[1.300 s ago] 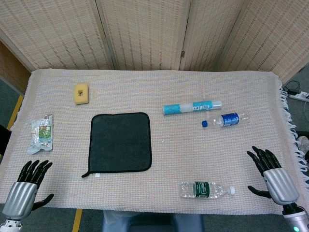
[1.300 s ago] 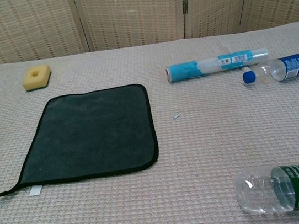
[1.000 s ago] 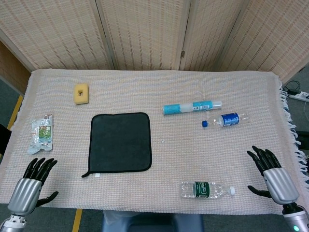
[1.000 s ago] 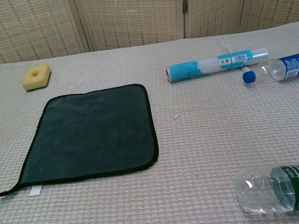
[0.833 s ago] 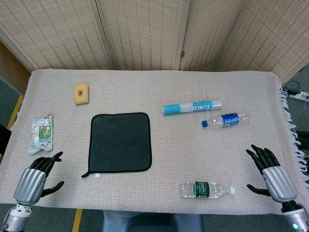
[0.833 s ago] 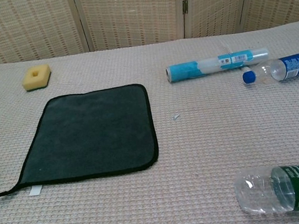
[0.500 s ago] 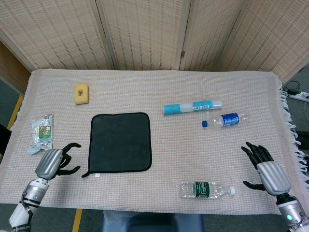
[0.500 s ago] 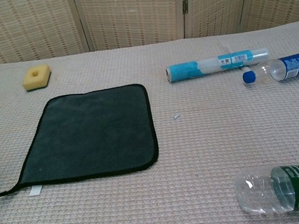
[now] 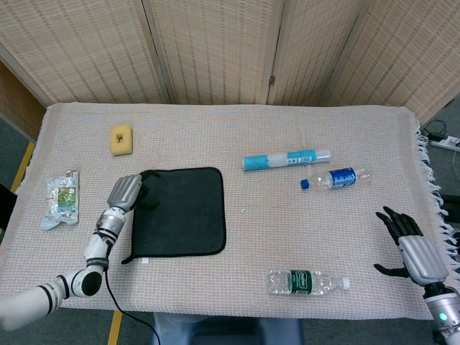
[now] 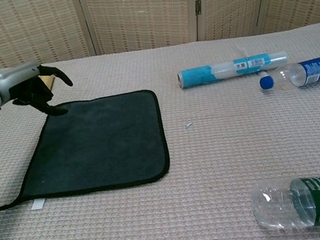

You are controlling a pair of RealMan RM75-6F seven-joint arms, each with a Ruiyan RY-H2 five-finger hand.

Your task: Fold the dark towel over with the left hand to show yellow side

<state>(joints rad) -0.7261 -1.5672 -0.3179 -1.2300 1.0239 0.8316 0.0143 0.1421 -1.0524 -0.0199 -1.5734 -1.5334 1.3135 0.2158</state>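
The dark towel (image 9: pixel 183 212) (image 10: pixel 100 143) lies flat on the table, dark side up, with a black hem and a small white tag at its near left corner. My left hand (image 9: pixel 128 192) (image 10: pixel 27 86) hovers over the towel's far left corner, fingers spread and curved downward, holding nothing. Its fingertips do not touch the cloth. My right hand (image 9: pixel 411 251) is open near the table's front right edge, far from the towel; the chest view does not show it.
A yellow sponge (image 9: pixel 121 139) sits behind the towel, partly hidden by my left hand in the chest view. A snack packet (image 9: pixel 62 197) lies far left. A blue-white tube (image 9: pixel 285 159) (image 10: pixel 233 68), a blue-label bottle (image 9: pixel 336 177) (image 10: pixel 302 72) and a green-label bottle (image 9: pixel 307 281) (image 10: pixel 306 202) lie right.
My left hand has swept from the table's front left edge up and inward to the towel's far left corner. My right hand shifted slightly toward the right edge. The towel has not moved.
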